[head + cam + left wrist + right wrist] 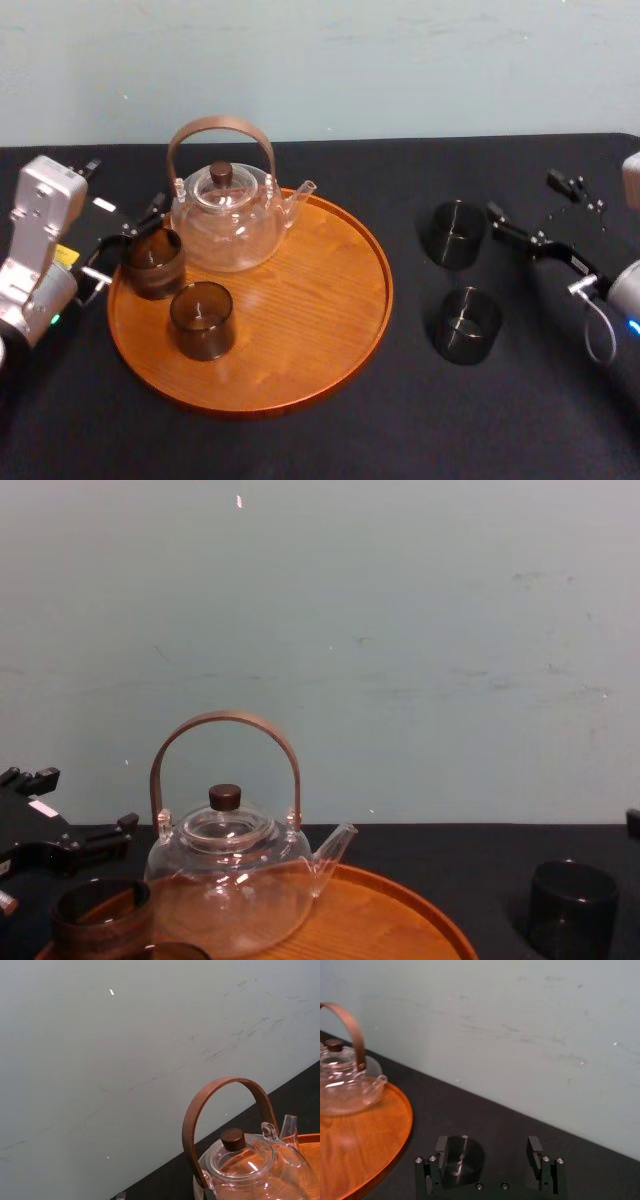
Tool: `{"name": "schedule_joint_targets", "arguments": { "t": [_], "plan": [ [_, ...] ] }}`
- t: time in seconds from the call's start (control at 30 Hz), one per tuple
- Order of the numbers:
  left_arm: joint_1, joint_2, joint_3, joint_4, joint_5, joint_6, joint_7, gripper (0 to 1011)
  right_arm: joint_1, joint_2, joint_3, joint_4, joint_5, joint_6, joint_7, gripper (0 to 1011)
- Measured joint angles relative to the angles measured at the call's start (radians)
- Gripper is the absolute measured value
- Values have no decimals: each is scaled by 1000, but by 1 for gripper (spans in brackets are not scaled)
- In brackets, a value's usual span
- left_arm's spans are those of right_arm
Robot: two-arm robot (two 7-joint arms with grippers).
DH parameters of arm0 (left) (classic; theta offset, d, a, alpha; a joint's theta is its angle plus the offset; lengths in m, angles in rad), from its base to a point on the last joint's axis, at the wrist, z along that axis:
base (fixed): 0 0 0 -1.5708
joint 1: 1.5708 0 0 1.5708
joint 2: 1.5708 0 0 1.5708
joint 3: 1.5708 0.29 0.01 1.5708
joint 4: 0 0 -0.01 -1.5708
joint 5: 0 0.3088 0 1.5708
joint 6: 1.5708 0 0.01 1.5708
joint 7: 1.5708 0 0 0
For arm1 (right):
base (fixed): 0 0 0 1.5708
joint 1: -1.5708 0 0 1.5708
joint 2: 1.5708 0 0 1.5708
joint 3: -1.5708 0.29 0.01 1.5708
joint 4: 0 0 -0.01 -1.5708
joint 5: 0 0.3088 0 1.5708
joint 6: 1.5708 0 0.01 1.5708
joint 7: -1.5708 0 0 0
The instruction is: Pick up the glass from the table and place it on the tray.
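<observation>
Two dark smoky glasses stand on the black table (pixel 420 430) to the right of the tray: a far one (pixel 455 234) and a near one (pixel 468 325). My right gripper (pixel 522 197) is open just right of the far glass, short of touching it. In the right wrist view that glass (pixel 465 1159) stands just ahead of the open gripper (pixel 488 1149), partly behind one finger (pixel 442 1149). The round wooden tray (pixel 330 340) holds two more glasses (pixel 153 262) (pixel 202 320). My left gripper (pixel 125 242) hovers at the tray's left rim beside the farther of these, fingers spread.
A clear glass teapot (pixel 225 215) with an arched brown handle stands at the back of the tray, close to the left gripper. It also shows in the chest view, teapot (pixel 230 880). A pale wall runs behind the table's far edge.
</observation>
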Motion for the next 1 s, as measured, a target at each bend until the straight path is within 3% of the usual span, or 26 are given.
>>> {"name": "schedule_joint_targets", "arguments": {
  "t": [0.3, 0.67, 1.0],
  "plan": [
    [0, 0, 0, 0, 0, 0, 0, 1001, -89, 72, 45, -86, 36, 50, 83, 1002],
    [0, 0, 0, 0, 0, 0, 0, 1001, -200, 184, 92, -156, 56, 49, 235, 1002],
    [0, 0, 0, 0, 0, 0, 0, 1001, -236, 232, 105, -165, 46, 44, 331, 1002]
  ]
}}
